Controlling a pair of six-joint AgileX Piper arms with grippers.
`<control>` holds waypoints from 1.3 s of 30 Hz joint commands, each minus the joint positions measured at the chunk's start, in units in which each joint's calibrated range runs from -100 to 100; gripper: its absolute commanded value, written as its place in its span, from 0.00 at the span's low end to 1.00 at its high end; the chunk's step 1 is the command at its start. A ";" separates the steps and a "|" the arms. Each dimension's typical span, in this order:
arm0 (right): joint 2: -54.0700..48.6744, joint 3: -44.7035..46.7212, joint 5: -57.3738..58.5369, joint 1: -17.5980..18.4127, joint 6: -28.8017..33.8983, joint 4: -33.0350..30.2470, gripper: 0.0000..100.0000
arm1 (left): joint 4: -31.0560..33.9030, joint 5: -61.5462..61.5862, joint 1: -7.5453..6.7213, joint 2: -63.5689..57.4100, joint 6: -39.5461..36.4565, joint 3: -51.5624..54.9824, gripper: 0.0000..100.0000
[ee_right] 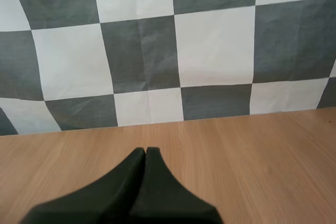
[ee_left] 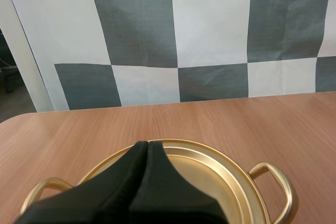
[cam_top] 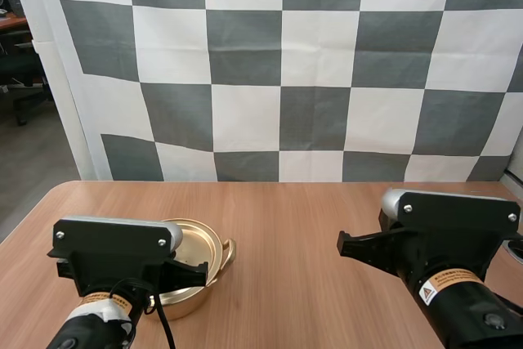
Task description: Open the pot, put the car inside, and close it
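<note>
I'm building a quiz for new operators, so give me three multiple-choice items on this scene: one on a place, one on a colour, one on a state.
1. Where is the pot?
A) just beyond the left gripper
B) at the far right
C) on the floor

2. What colour is the pot?
A) black
B) gold
C) white

3. How do the left gripper's fingers stand?
A) wide apart
B) pinching a cloth
C) shut together

Answers:
1 A: the left wrist view has it right past the fingertips.
2 B: its metal shines gold.
3 C: they lie together as one dark wedge.

Wooden table (cam_top: 302, 226) (rounded far-left corner); grey floor (cam_top: 37, 161) beyond; dark chair (cam_top: 20, 71) far left.
</note>
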 commanded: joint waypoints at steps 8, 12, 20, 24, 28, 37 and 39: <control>-4.21 4.74 -1.93 -0.03 0.05 0.40 0.00 | -0.03 0.10 -0.01 0.00 0.01 0.00 0.00; -4.21 4.84 2.32 -0.03 0.05 0.55 0.00 | -0.03 0.10 -0.01 0.00 0.01 0.00 0.00; -4.21 4.56 1.64 -0.03 0.15 -1.84 0.00 | -0.03 0.10 -0.01 0.00 0.01 0.00 0.00; -4.21 4.56 0.42 -0.03 0.15 -2.31 0.00 | -0.03 0.10 -0.01 0.00 0.01 0.00 0.00; -4.21 4.56 0.42 -0.03 0.15 -2.31 0.00 | -0.03 0.10 -0.01 0.00 0.01 0.00 0.00; -4.21 4.56 1.14 -0.03 0.15 -1.31 0.00 | -0.03 0.10 -0.01 0.00 0.01 0.00 0.00; -4.21 4.69 1.97 -0.03 0.15 -0.15 0.00 | -0.03 0.10 -0.01 0.00 0.01 0.00 0.00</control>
